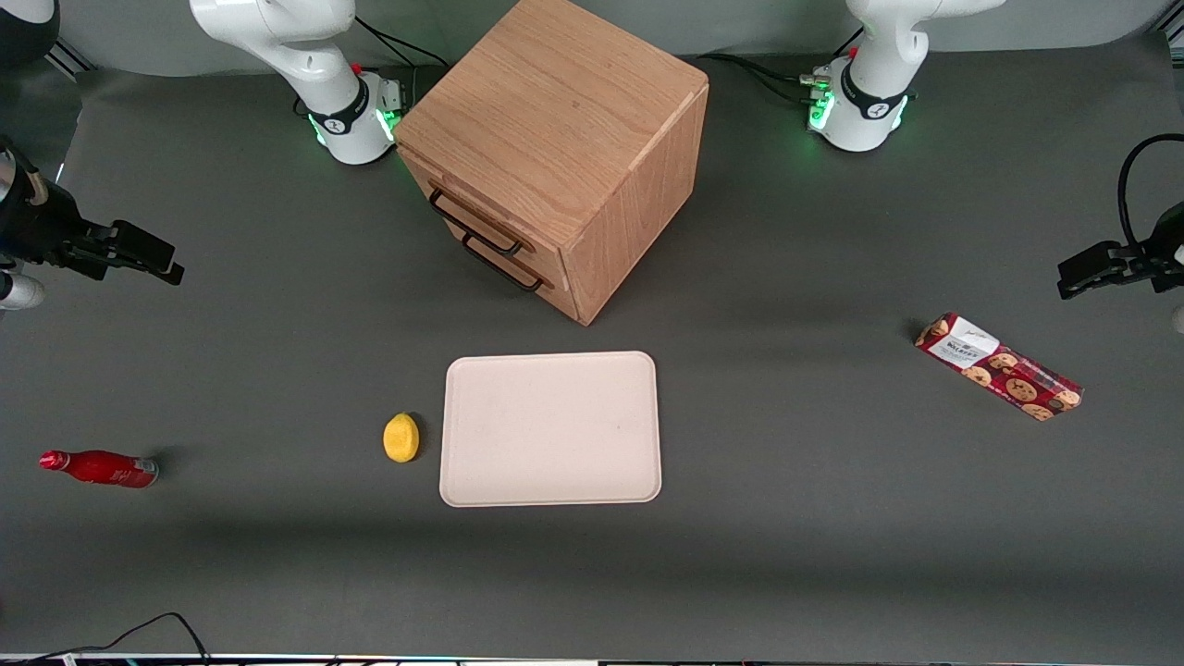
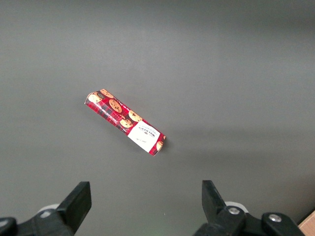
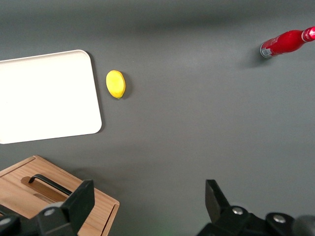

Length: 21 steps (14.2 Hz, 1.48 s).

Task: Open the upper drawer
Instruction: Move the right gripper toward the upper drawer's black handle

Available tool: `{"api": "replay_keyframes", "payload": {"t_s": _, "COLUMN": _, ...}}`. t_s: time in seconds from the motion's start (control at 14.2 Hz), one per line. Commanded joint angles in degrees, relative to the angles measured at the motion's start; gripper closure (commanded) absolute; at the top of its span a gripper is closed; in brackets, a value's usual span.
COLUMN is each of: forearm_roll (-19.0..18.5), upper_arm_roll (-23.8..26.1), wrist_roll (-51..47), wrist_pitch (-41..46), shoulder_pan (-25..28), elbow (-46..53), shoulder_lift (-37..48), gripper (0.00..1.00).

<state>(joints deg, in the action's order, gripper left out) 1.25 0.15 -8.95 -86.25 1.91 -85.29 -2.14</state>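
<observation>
Front view shows the grey table (image 1: 277,573) with a cream tray (image 1: 551,429) lying flat nearest the camera, and a yellow lemon (image 1: 400,437) just beside its short edge, a small gap between them. Well off toward my end of the table a red bottle (image 1: 100,468) lies on its side, and toward the parked arm's end a red cookie box (image 1: 997,366) lies flat, slanted to the table edge. Farther from the camera than the tray stands the wooden cabinet (image 1: 564,139), turned so that one corner points at the tray. Its upper drawer (image 1: 467,211) sits flush in the cabinet face, fully closed, its thin black bar handle (image 1: 474,225) just above the matching handle of the lower drawer (image 1: 507,266). My gripper (image 1: 139,252) hangs in the air at my end of the table, well apart from the cabinet and touching nothing. In my wrist view my two black fingers (image 3: 78,204) stand wide apart with only bare grey table between them, so my pincer is open and holds nothing. That same view takes in the tray, the lemon (image 3: 116,83) beside it, the bottle (image 3: 284,43), and a piece of the cabinet (image 3: 59,196) with one black handle on it.
</observation>
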Motion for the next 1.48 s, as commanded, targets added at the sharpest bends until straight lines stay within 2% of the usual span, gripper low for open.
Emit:
{"api": "replay_keyframes", "payload": {"t_s": 0.0, "forearm_roll": 0.9, "upper_arm_roll": 0.6, "wrist_roll": -1.4, "wrist_pitch": 1.5, "shoulder_pan": -0.6, "elbow": 1.0, "shoulder_lift": -0.1, "gripper": 0.00}}
{"api": "replay_keyframes", "payload": {"t_s": 0.42, "forearm_roll": 0.9, "upper_arm_roll": 1.6, "wrist_roll": -1.4, "wrist_pitch": 1.5, "shoulder_pan": -0.2, "elbow": -1.5, "shoulder_lift": 0.0, "gripper": 0.00}}
{"api": "replay_keyframes", "payload": {"t_s": 0.63, "forearm_roll": 1.2, "upper_arm_roll": 4.1, "wrist_roll": -1.0, "wrist_pitch": 1.4, "shoulder_pan": 0.7, "elbow": -2.5, "shoulder_lift": -0.3, "gripper": 0.00}}
{"api": "replay_keyframes", "payload": {"t_s": 0.85, "forearm_roll": 1.1, "upper_arm_roll": 9.7, "wrist_roll": 0.5, "wrist_pitch": 0.6, "shoulder_pan": 0.9, "elbow": -4.4, "shoulder_lift": -0.2, "gripper": 0.00}}
{"api": "replay_keyframes", "payload": {"t_s": 1.2, "forearm_roll": 1.3, "upper_arm_roll": 18.8, "wrist_roll": 9.8, "wrist_pitch": -2.7, "shoulder_pan": 0.7, "elbow": -8.5, "shoulder_lift": -0.6, "gripper": 0.00}}
{"api": "replay_keyframes", "payload": {"t_s": 1.27, "forearm_roll": 1.9, "upper_arm_roll": 20.3, "wrist_roll": 12.3, "wrist_pitch": -3.8, "shoulder_pan": 0.7, "elbow": -9.7, "shoulder_lift": -0.6, "gripper": 0.00}}
{"api": "replay_keyframes", "payload": {"t_s": 1.41, "forearm_roll": 7.7, "upper_arm_roll": 21.1, "wrist_roll": 18.1, "wrist_pitch": -5.9, "shoulder_pan": 0.7, "elbow": -11.6, "shoulder_lift": -0.6, "gripper": 0.00}}
